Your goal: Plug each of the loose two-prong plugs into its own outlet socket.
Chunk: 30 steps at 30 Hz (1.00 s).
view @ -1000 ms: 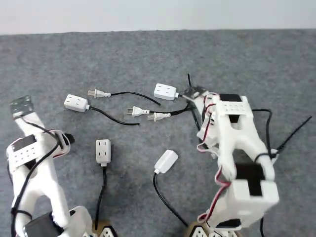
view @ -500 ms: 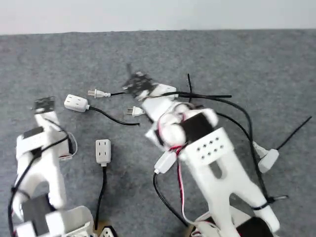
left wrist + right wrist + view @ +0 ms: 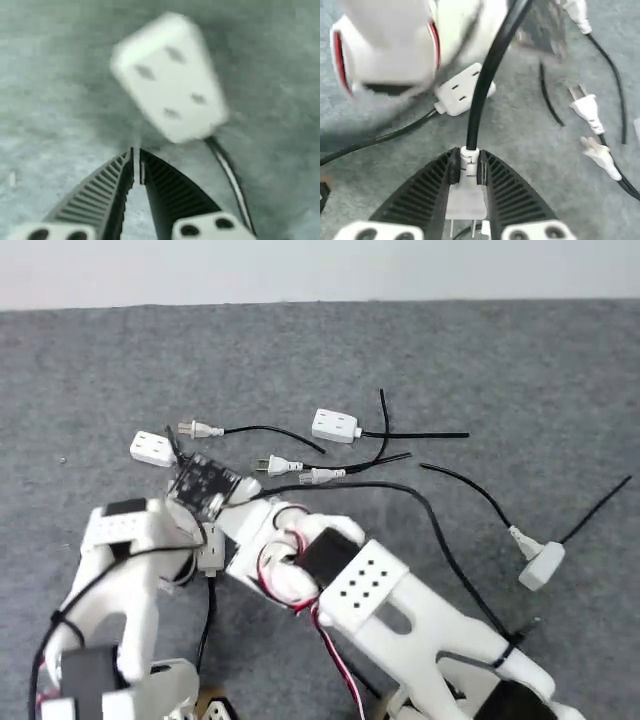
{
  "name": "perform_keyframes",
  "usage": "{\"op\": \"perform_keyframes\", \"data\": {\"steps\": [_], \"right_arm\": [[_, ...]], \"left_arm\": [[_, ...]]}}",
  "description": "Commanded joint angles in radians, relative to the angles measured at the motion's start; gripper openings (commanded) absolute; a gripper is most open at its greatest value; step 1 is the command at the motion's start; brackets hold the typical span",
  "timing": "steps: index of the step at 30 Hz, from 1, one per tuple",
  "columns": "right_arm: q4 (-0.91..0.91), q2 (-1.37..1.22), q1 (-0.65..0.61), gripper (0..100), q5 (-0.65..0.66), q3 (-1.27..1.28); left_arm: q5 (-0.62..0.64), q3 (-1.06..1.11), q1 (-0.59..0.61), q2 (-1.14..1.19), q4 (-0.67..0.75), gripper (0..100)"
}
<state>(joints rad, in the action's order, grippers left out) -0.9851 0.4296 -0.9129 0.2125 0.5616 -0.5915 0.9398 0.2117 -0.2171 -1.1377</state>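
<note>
1. Right arm (image 3: 400,610): laid across the mat with its wrist end over the near socket (image 3: 210,552), which reads as bringing a plug to that socket. In the high view its body hides its own fingertips.
2. Left arm (image 3: 120,550): sits just beside the near socket, probably placed to steady it. I cannot tell whether it touches.
3. Near socket (image 3: 170,75): lies flat on the mat with its slots facing up and its cord trailing off, so it is open to a plug from above. In the right wrist view (image 3: 462,92) the left arm overhangs one end.
4. Right gripper (image 3: 467,152): clamped on the held plug (image 3: 465,195), just short of the near socket. The plug's black cord (image 3: 490,75) leaves past the fingertips and the prongs point back toward the wrist. Judgement: this grip suits dragging better than inserting. The prong tips are cut off at the frame edge.
5. Left gripper (image 3: 136,150): jaws pressed together with nothing between them, tips just short of the near socket, poised to pin or nudge it.
6. Loose plugs (image 3: 275,465): three lie beyond the near socket, well apart from it and not yet plugged in. The cord tangle makes it hard to tell which socket pairs with which.
</note>
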Motion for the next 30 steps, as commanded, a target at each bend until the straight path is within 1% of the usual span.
{"op": "perform_keyframes", "data": {"steps": [1, 7, 11, 19, 23, 24, 26, 28, 30], "right_arm": [[0.031, 0.041, -0.015, 0.8, -0.009, -0.005], [0.036, 0.038, -0.015, 0.8, -0.026, 0.008], [0.048, 0.038, -0.005, 0.8, -0.031, 0.014], [0.071, 0.036, 0.002, 0.8, -0.026, 0.029], [0.073, 0.036, 0.007, 0.8, -0.031, 0.029], [0.074, 0.036, 0.016, 0.8, -0.037, 0.029], [0.084, 0.036, 0.033, 0.8, -0.066, 0.029], [0.125, 0.036, 0.067, 0.8, -0.155, 0.043], [0.203, 0.036, 0.104, 0.8, -0.273, 0.071]], "left_arm": [[-0.055, 0.058, -0.026, -0.141, 0.023, 1], [-0.084, 0.176, -0.068, -0.322, 0.023, 1], [-0.114, 0.237, -0.074, -0.422, 0.021, 1], [-0.117, 0.361, -0.155, -0.62, 0.017, 1], [-0.11, 0.409, -0.15, -0.755, 0.017, 1], [-0.1, 0.421, -0.137, -0.789, 0.02, 1], [-0.02, 0.433, -0.104, -0.859, 0.031, 1], [0.087, 0.452, -0.063, -0.93, 0.075, 1], [0.221, 0.461, -0.006, -0.996, 0.124, 1]]}}
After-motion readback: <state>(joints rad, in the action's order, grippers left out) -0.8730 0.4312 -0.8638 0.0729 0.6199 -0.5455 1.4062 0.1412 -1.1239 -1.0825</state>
